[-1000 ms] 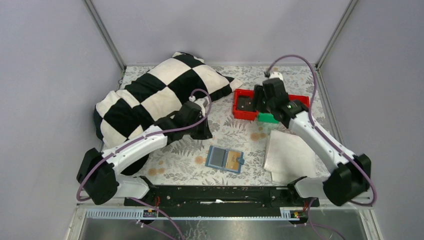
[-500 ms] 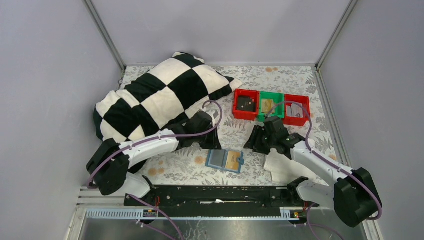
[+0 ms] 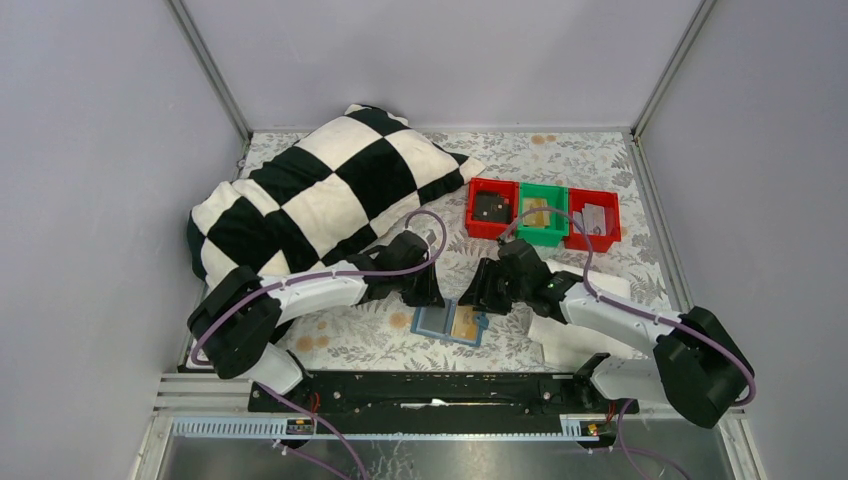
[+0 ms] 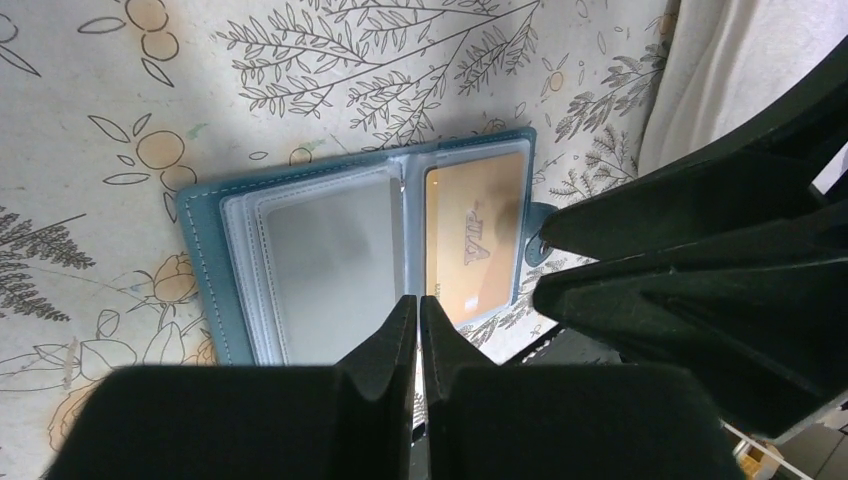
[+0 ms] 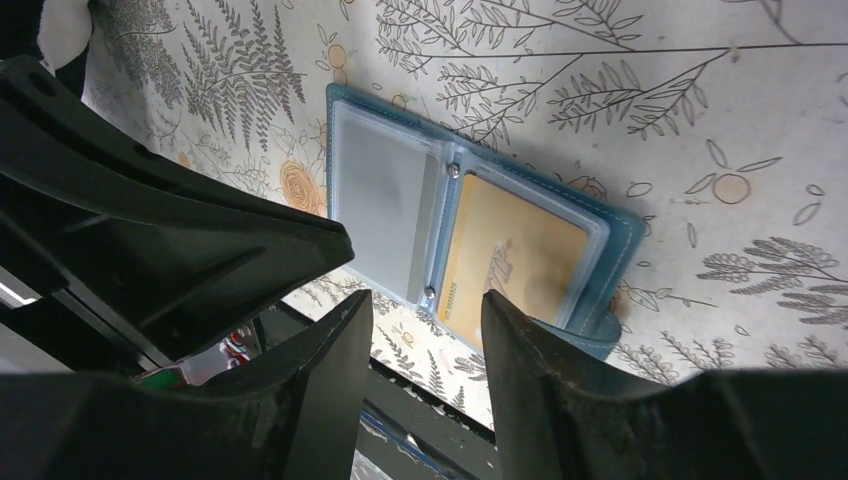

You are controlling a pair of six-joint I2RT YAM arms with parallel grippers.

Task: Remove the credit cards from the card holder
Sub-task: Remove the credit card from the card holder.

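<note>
Card holder [image 3: 450, 322] lies open and flat on the counter [image 3: 560, 160], directly between the two hands: just right of the left hand [image 3: 422, 290], just left of the right hand [image 3: 482, 292]. The top view gives layout only; panel contents are too small to read there. It alone shows the two red bins [image 3: 491, 209] and the green bin [image 3: 541, 213] well beyond the right hand, plus the chequered pillow [image 3: 320, 190] behind the left arm. The left wrist view resolves the holder [image 4: 300, 260]: a gold card [image 4: 475, 240] marked VIP in the panel on the right hand's side, and a clear sleeve [image 4: 325, 265] on the other. The right wrist view confirms the same card [image 5: 510, 260] and shows the spine rivets. Left hand [image 4: 417, 310]: fingers pressed together, gripping nothing, tips at the holder's far edge by the spine; contact unclear. Right hand [image 5: 425, 297]: fingers about half spread, nothing between them, poised over the holder [image 5: 480, 240] without touching the card.
</note>
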